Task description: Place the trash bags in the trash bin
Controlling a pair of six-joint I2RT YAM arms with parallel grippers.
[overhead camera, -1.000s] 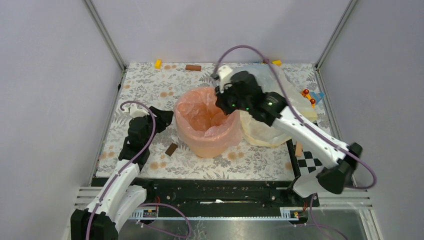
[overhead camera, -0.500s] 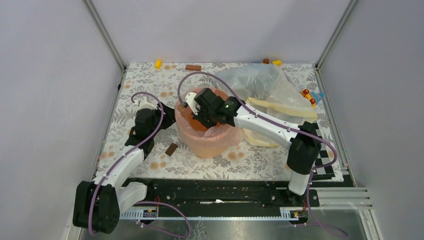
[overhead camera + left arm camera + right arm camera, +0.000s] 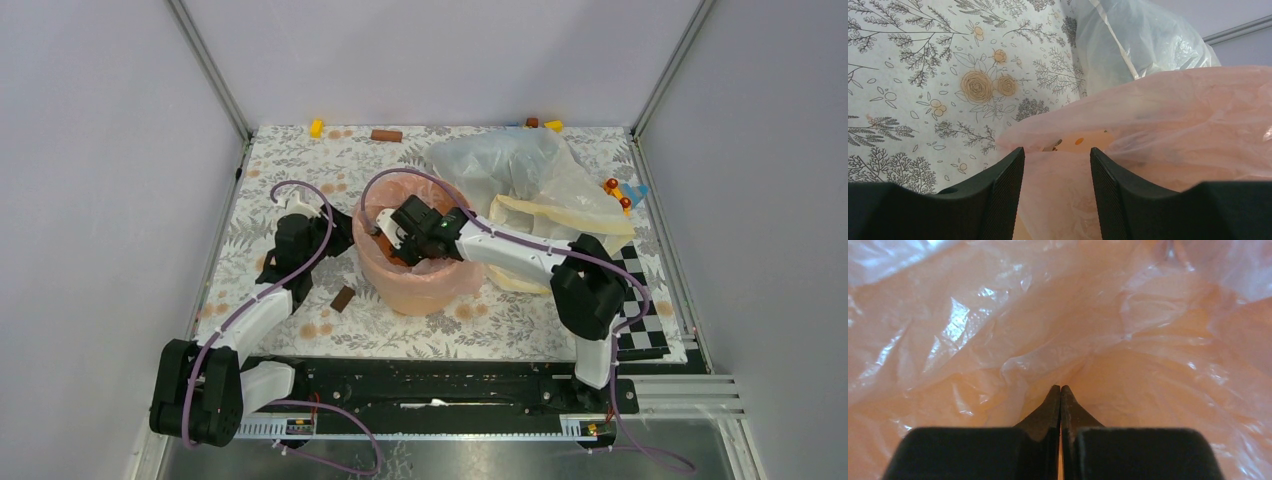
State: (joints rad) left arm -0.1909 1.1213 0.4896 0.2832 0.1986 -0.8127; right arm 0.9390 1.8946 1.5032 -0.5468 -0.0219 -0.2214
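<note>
Right claw (image 3: 1061,390) deeper, half-hidden in bag (image 3: 998,315)

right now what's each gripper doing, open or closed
Left gripper: open, astride the edge of the pink trash bag.
Right gripper: closed, tips down inside the pink trash bag, nothing visibly held.

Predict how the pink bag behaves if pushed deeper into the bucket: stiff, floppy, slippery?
Probably floppy: the pink bag is deeply creased and folds around the shut right gripper. Likely slick, given its glossy highlights. Probably very light. It drapes loosely over the rim of the bucket, so it may spring up again.
</note>
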